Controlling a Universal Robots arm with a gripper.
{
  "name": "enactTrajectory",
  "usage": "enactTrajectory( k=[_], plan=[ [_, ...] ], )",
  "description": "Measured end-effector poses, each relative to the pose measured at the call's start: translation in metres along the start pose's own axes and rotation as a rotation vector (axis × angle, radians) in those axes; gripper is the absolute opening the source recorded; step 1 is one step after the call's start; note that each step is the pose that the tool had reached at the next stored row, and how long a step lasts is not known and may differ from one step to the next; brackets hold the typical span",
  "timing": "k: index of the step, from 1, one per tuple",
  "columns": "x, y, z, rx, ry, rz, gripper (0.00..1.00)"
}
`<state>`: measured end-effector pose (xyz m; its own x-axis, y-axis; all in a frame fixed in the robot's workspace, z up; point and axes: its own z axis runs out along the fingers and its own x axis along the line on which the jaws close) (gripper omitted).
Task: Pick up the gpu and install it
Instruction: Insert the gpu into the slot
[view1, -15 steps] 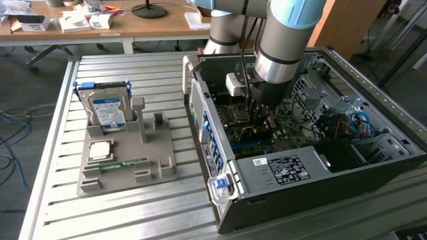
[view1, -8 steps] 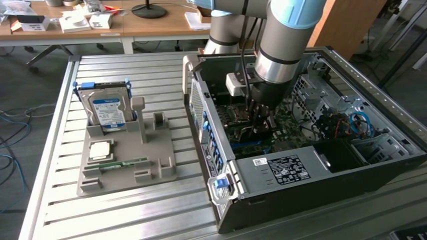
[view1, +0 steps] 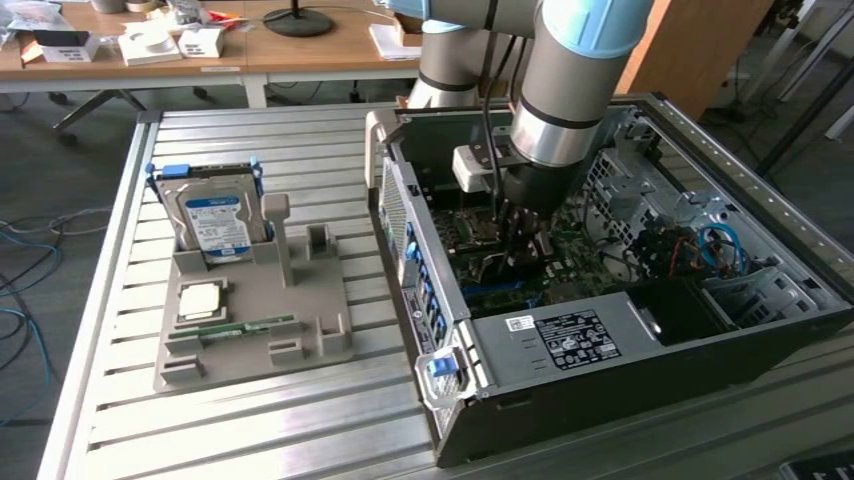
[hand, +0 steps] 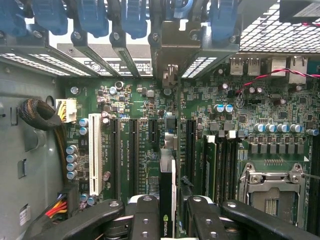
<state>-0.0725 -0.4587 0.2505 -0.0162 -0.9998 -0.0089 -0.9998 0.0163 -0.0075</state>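
The thin, flat gpu (hand: 167, 172) is clamped edge-on by the black pincer (hand: 171, 202). It is held over the green motherboard (hand: 130, 100).

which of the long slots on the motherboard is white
The outermost long slot, nearest the black sleeved cable bundle; the long slots alongside it are all black.

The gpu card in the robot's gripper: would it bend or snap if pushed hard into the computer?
Seen edge-on, the gpu looks thin and flat: probably light and fairly stiff. Pinched by the gripper across its faces, it could tilt if pushed askew above the motherboard. Hard force would likely crack it.
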Motion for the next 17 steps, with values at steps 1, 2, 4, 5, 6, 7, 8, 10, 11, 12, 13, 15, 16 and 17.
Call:
enactTrajectory(
  k=[1,2,4,5,6,7,8,10,11,12,13,15,16,17],
  plan=[
    [0.0000,0.0000,0.0000,0.0000,0.0000,0.000,0.26],
    [0.0000,0.0000,0.0000,0.0000,0.0000,0.000,0.26],
    [-0.0001,0.0000,0.0000,0.0000,0.0000,0.000,0.26],
    [-0.0001,0.0000,0.0000,0.0000,0.0000,0.000,0.26],
    [-0.0001,0.0001,0.0000,0.0000,0.0000,0.000,0.26],
    [-0.0002,0.0002,0.0000,0.0001,0.0000,0.000,0.26],
    [-0.0002,0.0004,0.0000,0.0001,0.0000,0.000,0.26],
    [-0.0002,0.0004,0.0000,0.0000,-0.0001,0.000,0.26],
    [-0.0002,0.0004,0.0000,0.0000,-0.0001,0.000,0.26],
    [-0.0002,0.0004,0.0000,0.0000,0.0000,0.000,0.26],
    [-0.0002,0.0004,0.0002,0.0000,0.0000,0.000,0.26],
    [-0.0002,0.0004,0.0009,0.0000,0.0000,0.000,0.26],
    [-0.0002,0.0004,0.0009,-0.0001,0.0001,0.000,0.26],
    [-0.0002,0.0004,0.0009,0.0000,0.0001,0.000,0.26]
  ],
)
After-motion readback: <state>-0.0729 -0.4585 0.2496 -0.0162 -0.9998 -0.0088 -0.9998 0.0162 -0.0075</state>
